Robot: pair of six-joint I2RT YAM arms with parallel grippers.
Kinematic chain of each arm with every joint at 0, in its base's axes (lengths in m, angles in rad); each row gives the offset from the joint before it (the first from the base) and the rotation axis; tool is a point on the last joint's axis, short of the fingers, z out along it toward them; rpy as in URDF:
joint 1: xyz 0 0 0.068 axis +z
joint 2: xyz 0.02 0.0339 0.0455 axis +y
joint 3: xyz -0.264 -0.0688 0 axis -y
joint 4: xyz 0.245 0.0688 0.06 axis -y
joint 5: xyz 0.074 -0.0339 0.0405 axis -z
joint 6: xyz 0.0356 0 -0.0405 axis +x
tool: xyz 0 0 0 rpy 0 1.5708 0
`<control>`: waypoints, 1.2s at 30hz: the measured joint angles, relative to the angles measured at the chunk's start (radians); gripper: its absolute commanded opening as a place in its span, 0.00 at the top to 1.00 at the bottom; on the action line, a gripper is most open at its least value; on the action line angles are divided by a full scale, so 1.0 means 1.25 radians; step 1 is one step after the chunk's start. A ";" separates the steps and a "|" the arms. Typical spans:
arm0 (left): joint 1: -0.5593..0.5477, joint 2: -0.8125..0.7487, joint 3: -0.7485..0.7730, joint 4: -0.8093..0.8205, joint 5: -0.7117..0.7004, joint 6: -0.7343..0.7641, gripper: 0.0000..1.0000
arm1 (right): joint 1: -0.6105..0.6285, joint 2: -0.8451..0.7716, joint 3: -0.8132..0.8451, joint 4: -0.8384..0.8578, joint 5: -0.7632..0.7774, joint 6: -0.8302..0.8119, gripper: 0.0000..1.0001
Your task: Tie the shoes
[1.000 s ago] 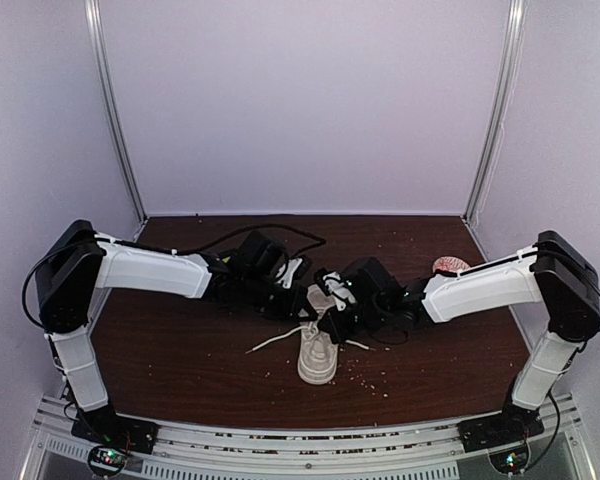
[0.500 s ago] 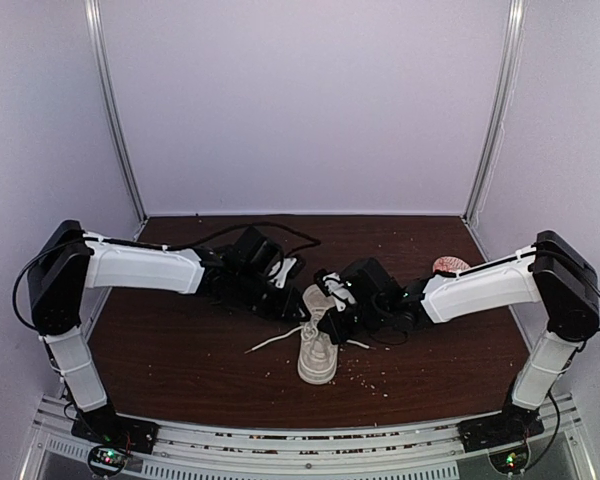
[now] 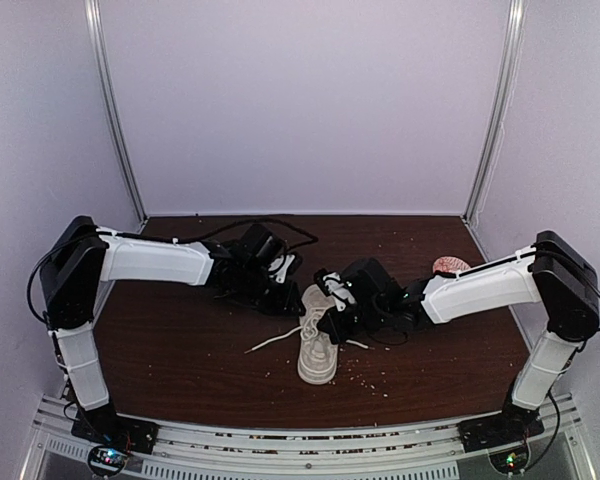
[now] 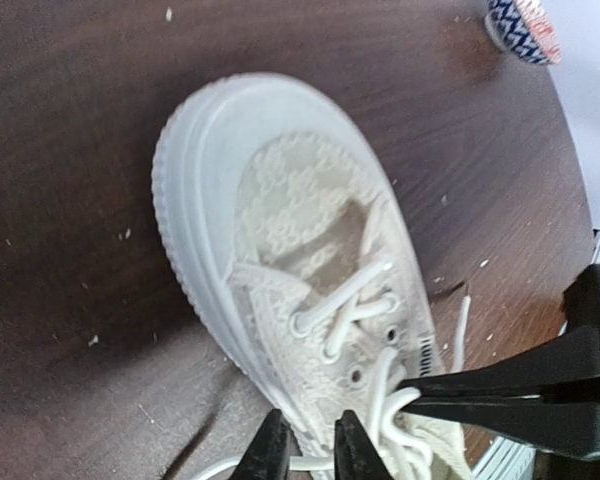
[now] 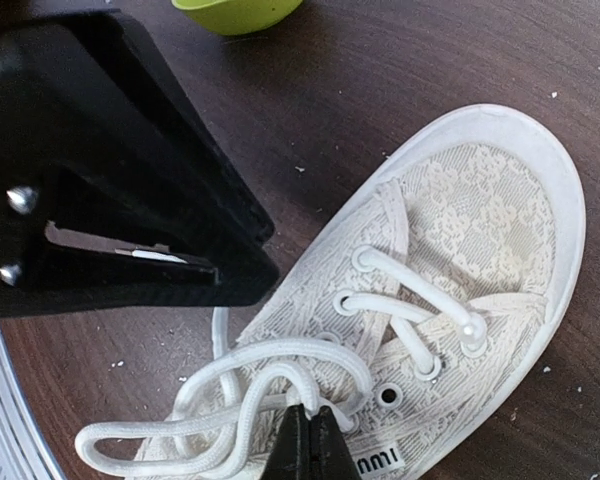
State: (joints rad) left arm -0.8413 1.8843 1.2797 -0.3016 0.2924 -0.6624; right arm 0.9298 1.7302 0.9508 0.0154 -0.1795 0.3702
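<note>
Right claw [image 5: 308,440]: clenched on a lace loop [image 5: 280,347] just behind the eyelets. Left claw [image 4: 310,452]: jaws slightly parted, with one lace strand [image 4: 302,462] crossing the gap; whether it is gripped cannot be told. The shoe [image 3: 318,352] lies on the worktop [image 3: 180,350] beneath both claws, toe pointing away from them. Count: one shoe, two claws, one green bowl [image 5: 235,12] near the left claw, one blue-patterned bowl [image 4: 515,25].

Sneaker [image 3: 318,352] on table [image 3: 180,350], bowl [image 3: 448,265] behind-right.

Pale walls [image 3: 300,100], dark, seemingly wooden table [image 3: 180,370]
</note>
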 measured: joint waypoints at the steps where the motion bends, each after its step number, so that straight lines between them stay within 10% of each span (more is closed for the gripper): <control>1: 0.000 0.006 0.000 -0.006 0.003 0.000 0.82 | 0.000 0.000 0.000 0.000 0.000 0.000 1.00; 36: 0.000 0.038 -0.021 0.039 0.086 -0.019 0.87 | 0.000 0.004 0.000 0.001 -0.001 0.001 1.00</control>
State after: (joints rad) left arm -0.8413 1.9320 1.2530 -0.2531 0.3996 -0.6865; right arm 0.9295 1.7351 0.9508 0.0162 -0.1802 0.3714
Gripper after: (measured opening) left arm 0.130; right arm 0.009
